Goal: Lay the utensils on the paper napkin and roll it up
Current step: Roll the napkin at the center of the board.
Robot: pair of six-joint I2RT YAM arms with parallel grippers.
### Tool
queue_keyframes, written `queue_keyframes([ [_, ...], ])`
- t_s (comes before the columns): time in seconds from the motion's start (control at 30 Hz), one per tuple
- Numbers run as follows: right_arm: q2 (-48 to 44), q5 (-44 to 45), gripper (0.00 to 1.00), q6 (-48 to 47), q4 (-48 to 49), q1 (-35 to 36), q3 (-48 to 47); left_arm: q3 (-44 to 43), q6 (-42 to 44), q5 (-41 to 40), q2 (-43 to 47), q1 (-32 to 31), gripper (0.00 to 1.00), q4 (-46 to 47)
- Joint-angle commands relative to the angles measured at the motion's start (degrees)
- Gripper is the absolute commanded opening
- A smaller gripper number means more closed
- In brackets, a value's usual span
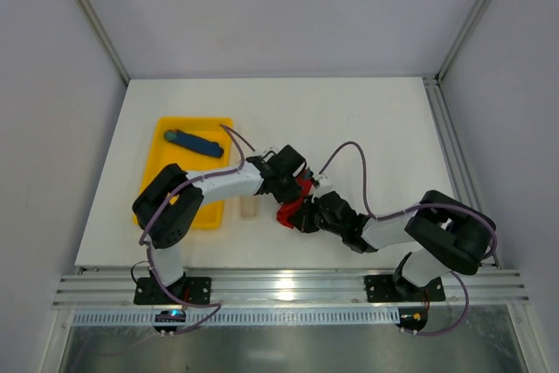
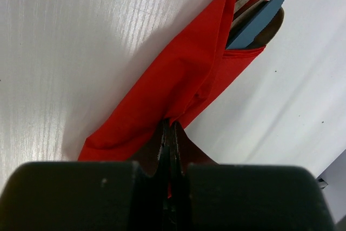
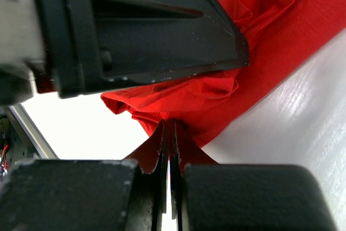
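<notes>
Pinching the napkin (image 2: 173, 79), the left claw (image 2: 170, 126) is clamped on its near edge, utensils (image 2: 254, 14) poking out ahead. The right claw (image 3: 168, 126) clamps the napkin too.

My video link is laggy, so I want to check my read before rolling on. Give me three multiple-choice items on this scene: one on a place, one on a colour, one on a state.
1. Where is the red napkin?
A. left of both claws
B. between the left claw and the right claw
C. right of both claws

2. What colour is the tray?
A. yellow
B. green
C. white

3. The left claw is:
A. wide open
B. shut on the red napkin
C. shut on nothing

Answers:
1 B: the top view shows red paper where the two claws meet.
2 A: the tray is bright yellow.
3 B: the left wrist view shows its jaws together, pinching red paper.
</notes>
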State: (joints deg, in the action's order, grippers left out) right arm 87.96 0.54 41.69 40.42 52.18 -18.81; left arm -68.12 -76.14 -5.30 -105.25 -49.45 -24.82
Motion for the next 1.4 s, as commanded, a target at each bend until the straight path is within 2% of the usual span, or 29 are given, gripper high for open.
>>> queue_keyframes([
  [0.0, -3.76, 2.28, 0.08, -0.91, -5.43, 0.46, -0.88, 1.40, -0.94, -2.52, 0.22, -0.29, 0.00, 0.74],
  [0.03, -5.42, 2.54, 0.11, -0.48, -5.79, 0.46, -0.79, 1.58, -1.03, -2.78, 0.31, -0.21, 0.00, 0.65],
  [0.07, -6.13, 2.63, 0.19, -0.04, -5.88, 0.46, -0.36, 1.67, -1.03, -2.96, 0.31, -0.21, 0.00, 0.47],
  [0.17, -7.54, 2.28, 0.30, 1.20, -5.71, 0.55, 0.26, 1.67, -0.86, -3.66, 0.49, -0.29, 0.00, 0.12],
  [0.37, -9.03, 2.45, 0.44, 3.04, -3.34, 1.25, 1.49, 1.41, -0.77, -4.63, 0.75, -0.12, 0.00, -0.58],
  [0.4, -9.47, 3.41, 0.50, 3.57, -3.16, 1.86, 1.49, 1.32, -0.77, -4.63, 0.66, -0.03, 0.00, -0.76],
  [0.53, -9.56, 5.35, 0.57, 5.42, -2.63, 2.13, 1.67, 1.41, -0.59, -4.72, 1.10, 0.23, 0.00, -1.02],
  [0.9, -10.45, 12.03, 0.58, 8.32, -7.64, 2.40, -0.88, 0.35, -0.24, -1.38, 1.63, 1.11, 0.00, -0.49],
  [1.07, -7.99, 11.33, 0.52, 7.18, -7.64, 2.40, -0.53, 0.09, -0.33, -1.47, 1.02, 1.55, 0.00, -1.11],
  [1.37, -6.40, 13.61, 0.51, 7.96, -11.87, 2.40, -1.85, 2.64, -2.44, 0.55, 0.49, 3.31, 0.00, 3.37],
])
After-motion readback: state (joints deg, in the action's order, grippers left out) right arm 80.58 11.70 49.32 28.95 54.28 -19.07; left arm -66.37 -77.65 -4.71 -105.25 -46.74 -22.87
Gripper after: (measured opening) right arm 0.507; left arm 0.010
